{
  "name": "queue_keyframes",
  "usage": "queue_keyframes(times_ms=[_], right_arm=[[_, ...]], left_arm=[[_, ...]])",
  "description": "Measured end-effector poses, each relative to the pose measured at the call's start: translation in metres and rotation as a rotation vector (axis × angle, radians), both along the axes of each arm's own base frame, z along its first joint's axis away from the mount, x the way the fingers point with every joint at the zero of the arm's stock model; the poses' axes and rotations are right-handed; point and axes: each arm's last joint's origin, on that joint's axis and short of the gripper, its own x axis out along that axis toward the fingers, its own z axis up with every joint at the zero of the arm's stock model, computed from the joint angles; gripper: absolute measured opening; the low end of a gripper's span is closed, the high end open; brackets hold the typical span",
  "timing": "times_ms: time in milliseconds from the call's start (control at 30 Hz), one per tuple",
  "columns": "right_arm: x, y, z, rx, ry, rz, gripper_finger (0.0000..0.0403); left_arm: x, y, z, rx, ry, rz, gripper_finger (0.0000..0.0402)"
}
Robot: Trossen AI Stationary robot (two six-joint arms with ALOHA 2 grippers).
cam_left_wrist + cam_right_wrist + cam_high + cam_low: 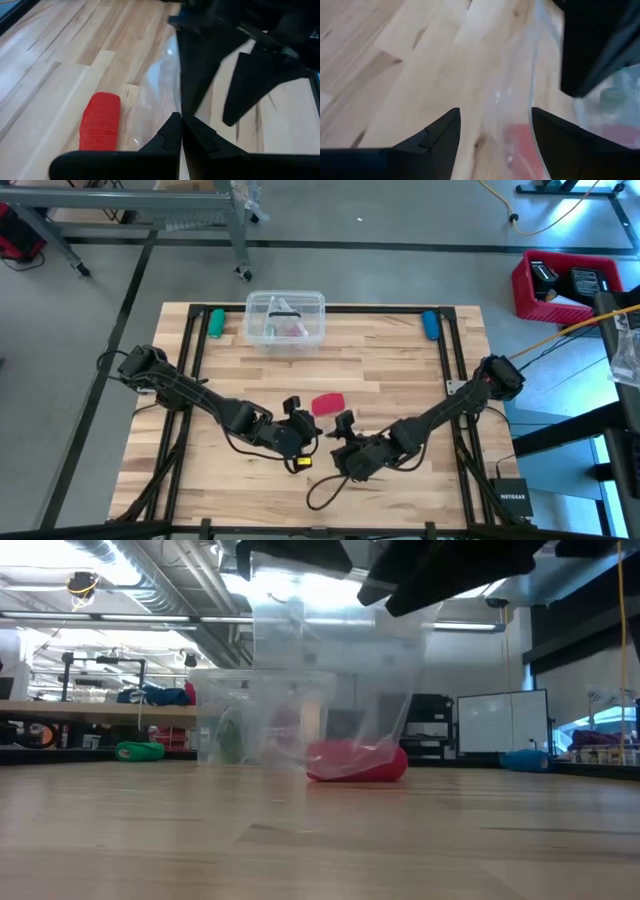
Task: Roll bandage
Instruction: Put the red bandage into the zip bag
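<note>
I'm looking across a pale wooden table (400, 370) inside a black frame, workshop shelving behind it. The bandage (328, 403), a small red roll, lies at the middle of the overhead frame, its long axis running from lower left to upper right. My left wrist camera shows the roll (101, 121) on its side, and a clear plastic wrapper (159, 95) spread beside it, which the overhead misses. The level view shows that wrapper (330, 680) hanging down over the roll (357, 761). The left gripper (294, 406) sits just left of the roll, clenched on the wrapper. The right gripper (343, 423), just below the roll, stands parted with the wrapper between its fingers (435, 137). A clear box (285, 318) sits at upper centre.
</note>
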Motion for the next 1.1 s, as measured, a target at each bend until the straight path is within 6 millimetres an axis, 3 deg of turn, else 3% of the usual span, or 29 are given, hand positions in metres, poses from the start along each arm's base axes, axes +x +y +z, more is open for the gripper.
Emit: queue_keyframes(times_ms=[167,267,600,1100], right_arm=[[0.003,0.002,-0.011,-0.014,0.028,0.002,0.0238],[0.005,0.004,-0.019,-0.021,0.042,0.002,0.0215],[0.012,0.009,-0.039,0.078,0.064,-0.064,0.0017],[0.016,0.012,-0.041,0.122,0.020,-0.083,0.0005]], left_arm=[[0.001,0.001,0.000,0.001,-0.003,0.007,0.0000],[0.001,0.002,0.000,0.007,-0.004,0.013,0.0000],[-0.004,0.006,-0.004,0.051,0.018,0.121,0.0000],[-0.002,-0.004,-0.007,0.057,0.014,0.054,0.0000]])
